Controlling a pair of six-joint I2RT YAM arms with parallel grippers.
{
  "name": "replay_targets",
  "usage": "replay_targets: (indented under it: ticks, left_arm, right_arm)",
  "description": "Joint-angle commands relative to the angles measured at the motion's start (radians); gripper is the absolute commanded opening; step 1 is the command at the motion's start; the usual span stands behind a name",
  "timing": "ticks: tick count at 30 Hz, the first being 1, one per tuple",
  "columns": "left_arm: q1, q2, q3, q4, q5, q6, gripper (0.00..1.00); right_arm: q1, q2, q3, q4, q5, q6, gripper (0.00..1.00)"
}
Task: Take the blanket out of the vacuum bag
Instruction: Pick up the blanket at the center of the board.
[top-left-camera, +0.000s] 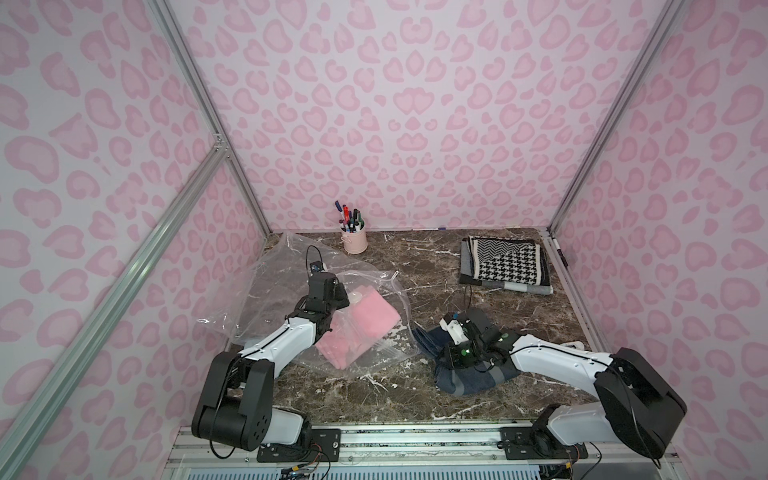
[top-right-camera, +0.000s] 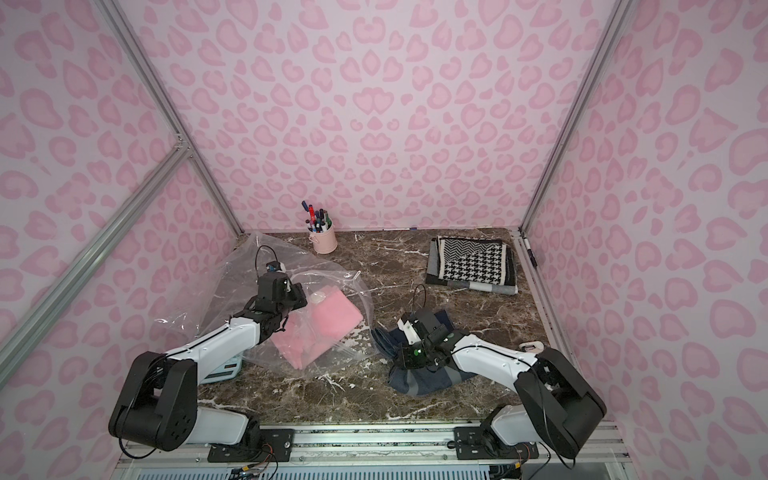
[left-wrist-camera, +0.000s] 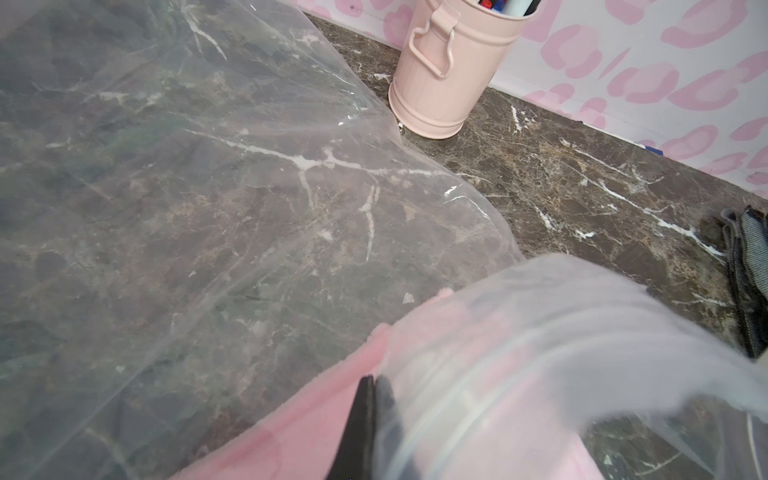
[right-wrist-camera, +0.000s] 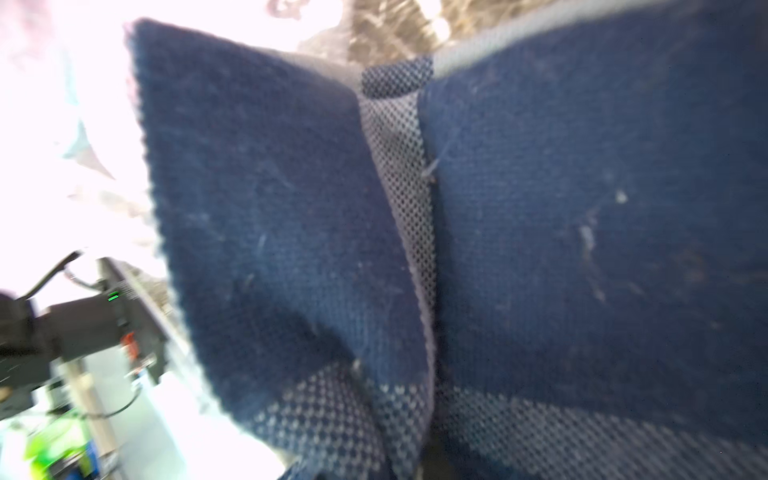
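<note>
A flatter clear bag (top-left-camera: 282, 266) lies at the left of both top views, along the wall. Just right of it, the left hand (left-wrist-camera: 372, 384) is pressed together on the plastic of the vacuum bag (top-left-camera: 388, 291) near its zip edge, with the pink blanket (top-left-camera: 368, 322) inside. The bag's right edge lies just beside a navy blanket (top-left-camera: 469, 384). The right hand (top-left-camera: 453, 341) is down on that blanket, and I cannot tell its grip. Bare surface (top-left-camera: 415, 266) opens at centre and lower centre. A houndstooth cloth (top-left-camera: 507, 262) lies upper right.

White arm links (top-left-camera: 286, 338), black joints (top-left-camera: 232, 399), thin black cables (top-left-camera: 311, 253).
</note>
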Motion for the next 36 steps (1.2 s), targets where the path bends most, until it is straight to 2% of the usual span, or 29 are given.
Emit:
replay_targets:
  ticks: [1, 9, 16, 25, 30, 36]
  left_arm:
    - [0.001, 0.003, 0.001, 0.018, 0.009, -0.003, 0.04]
    - [0.001, 0.007, -0.002, 0.028, 0.017, -0.002, 0.04]
    - [0.001, 0.008, 0.002, 0.034, 0.044, -0.006, 0.04]
    - [0.0, -0.017, -0.005, 0.013, 0.031, -0.001, 0.04]
    - [0.001, -0.015, 0.001, 0.012, 0.038, 0.0, 0.04]
    - [0.001, -0.01, 0.003, 0.011, 0.043, 0.0, 0.04]
  right_arm:
    - [-0.02, -0.042, -0.017, 0.019, -0.082, 0.045, 0.0]
    - [-0.129, -0.155, 0.0, -0.004, -0.091, 0.04, 0.0]
    - [-0.236, -0.178, 0.148, -0.069, -0.023, -0.039, 0.0]
    - [-0.378, -0.18, 0.308, -0.133, -0.101, -0.136, 0.0]
    - [-0.44, -0.224, 0.333, -0.148, -0.131, -0.139, 0.0]
    - [-0.578, -0.306, 0.36, -0.187, -0.15, -0.172, 0.0]
